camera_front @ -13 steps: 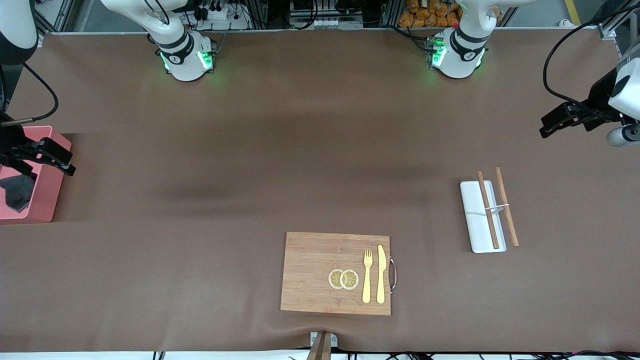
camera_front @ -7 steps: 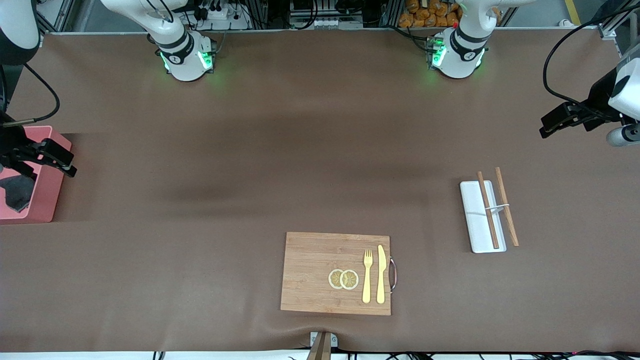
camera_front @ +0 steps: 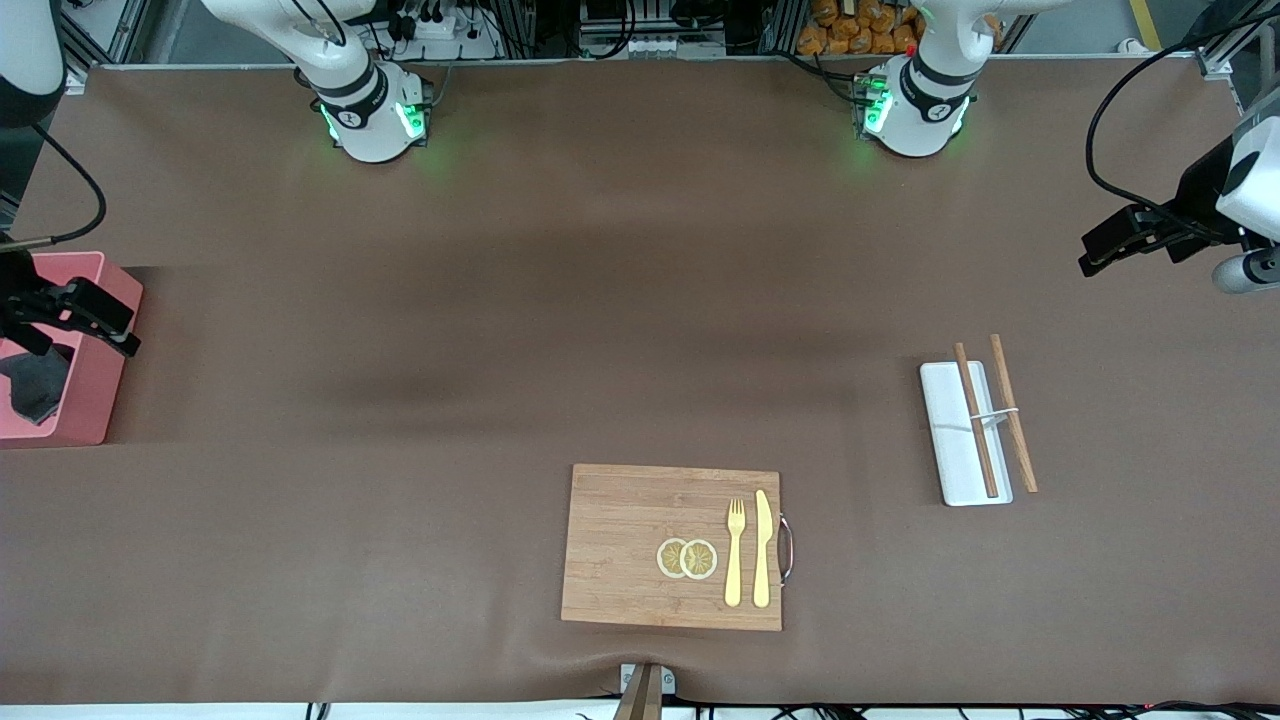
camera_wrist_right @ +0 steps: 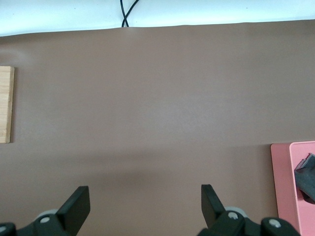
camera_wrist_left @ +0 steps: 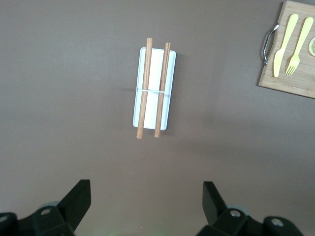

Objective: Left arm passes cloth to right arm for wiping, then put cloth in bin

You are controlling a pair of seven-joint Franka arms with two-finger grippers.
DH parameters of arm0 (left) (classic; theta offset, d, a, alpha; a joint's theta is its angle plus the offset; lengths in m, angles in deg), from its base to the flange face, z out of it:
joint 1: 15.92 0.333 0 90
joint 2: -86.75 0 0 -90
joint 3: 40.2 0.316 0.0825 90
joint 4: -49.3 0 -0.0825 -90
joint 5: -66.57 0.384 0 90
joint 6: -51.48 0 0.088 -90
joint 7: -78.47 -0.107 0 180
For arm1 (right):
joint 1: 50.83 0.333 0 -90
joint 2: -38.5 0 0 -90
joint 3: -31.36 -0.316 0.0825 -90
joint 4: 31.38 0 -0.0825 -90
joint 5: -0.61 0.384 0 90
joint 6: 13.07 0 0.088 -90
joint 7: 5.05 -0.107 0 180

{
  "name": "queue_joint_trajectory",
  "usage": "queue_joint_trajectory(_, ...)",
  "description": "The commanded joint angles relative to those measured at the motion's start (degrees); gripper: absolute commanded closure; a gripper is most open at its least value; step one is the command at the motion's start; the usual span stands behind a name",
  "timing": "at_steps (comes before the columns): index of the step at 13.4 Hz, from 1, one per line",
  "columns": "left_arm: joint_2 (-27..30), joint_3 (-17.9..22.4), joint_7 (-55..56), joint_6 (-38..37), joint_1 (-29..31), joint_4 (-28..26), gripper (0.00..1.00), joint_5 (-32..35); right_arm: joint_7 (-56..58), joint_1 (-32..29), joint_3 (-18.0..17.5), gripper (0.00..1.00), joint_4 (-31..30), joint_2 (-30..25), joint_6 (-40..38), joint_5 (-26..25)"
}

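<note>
Inside bin [camera_front: 95, 385], cloth [camera_front: 38, 385], apparently off to the side of open jaws

The cloth [camera_front: 36, 385] lies in the bin [camera_front: 88, 400] at the right arm's end. The tray [camera_front: 950, 440] with chopsticks [camera_front: 975, 420] lies toward the left arm's end. The board [camera_front: 620, 545] lies between them, nearer to the camera.

The bin [camera_front: 85, 400] runs off the front view's edge, so the cloth [camera_front: 35, 385] in it shows only partly. The right gripper [camera_front: 75, 315] covers part of the bin's rim
</note>
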Motion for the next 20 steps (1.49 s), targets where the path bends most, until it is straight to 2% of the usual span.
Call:
queue_joint_trajectory(1, 0.0, 0.0, -0.7, 0.5, 0.0, -0.2, 0.0, 0.6, -0.2, -5.6, -6.5, 0.0, 5.1, 2.0, -6.1, -0.9)
queue_joint_trajectory(3, 0.0, 0.0, -0.7, 0.5, 0.0, -0.2, 0.0, 0.6, -0.1, -5.7, -6.4, 0.0, 5.9, 1.5, -11.0, -1.0)
queue_joint_trajectory(5, 0.0, 0.0, -0.7, 0.5, 0.0, -0.3, 0.0, 0.6, 0.3, -6.4, -5.8, 0.0, 8.5, 1.4, -12.1, -1.1)
queue_joint_trajectory(9, -0.3, 0.0, -0.7, 0.5, 0.0, -0.1, 0.0, 0.6, 0.5, -9.9, -5.8, 0.0, 8.5, 1.7, -12.1, -0.3)
queue_joint_trajectory(17, -0.2, 0.0, -0.7, 0.4, 0.1, 0.2, 0.0, 0.6, 0.3, -8.3, -6.2, 0.0, 8.7, 1.3, -11.8, 0.2)
queue_joint_trajectory(20, -0.2, 0.1, -0.8, 0.2, 0.2, 0.6, 0.0, 0.7, 0.5, -8.7, -6.0, 0.0, 8.5, 1.8, -10.4, 1.9)
